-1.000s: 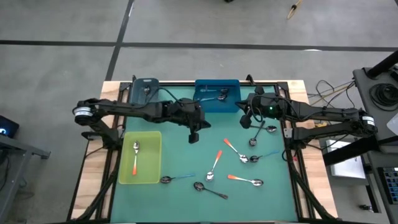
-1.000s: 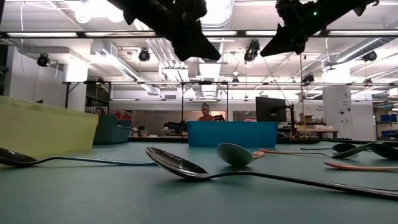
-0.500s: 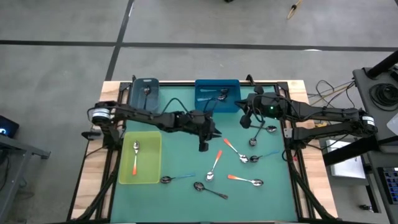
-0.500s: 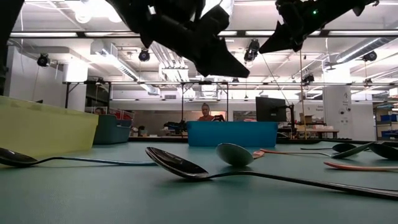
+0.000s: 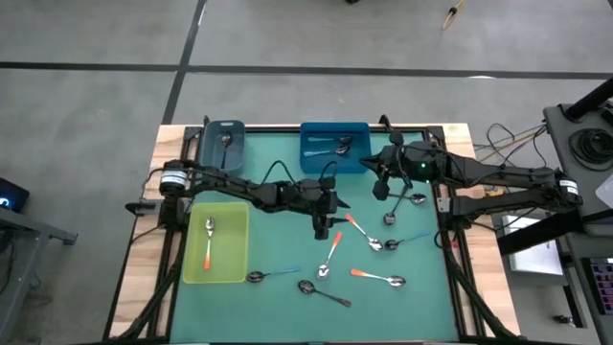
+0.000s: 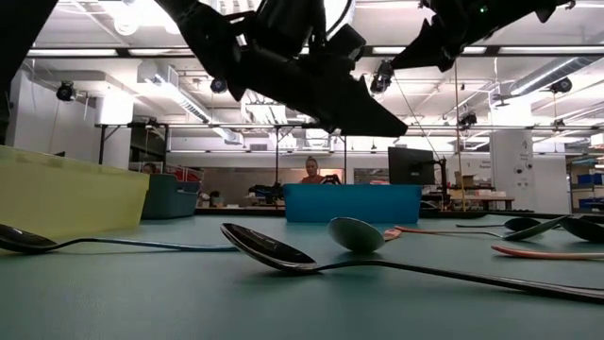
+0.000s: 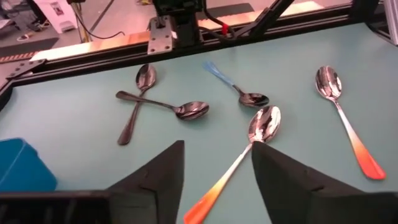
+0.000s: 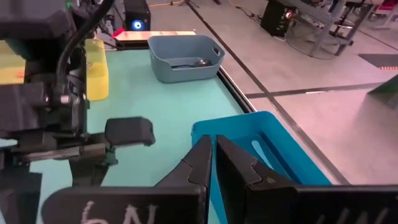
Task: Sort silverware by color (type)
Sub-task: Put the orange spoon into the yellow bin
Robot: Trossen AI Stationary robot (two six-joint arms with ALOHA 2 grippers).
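Green desk [image 5: 287,297] under you: your left gripper [image 7: 216,163] hovers, fingers apart, over an orange spoon [image 7: 239,156] at centre. More spoons [image 5: 374,278] lie scattered nearby. Your right gripper [image 8: 213,158], fingers together, waits above the blue bin [image 5: 316,158].

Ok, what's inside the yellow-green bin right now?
The yellow-green bin holds one orange-handled spoon, bowl toward the far edge. Nothing else shows on its floor in the high view.
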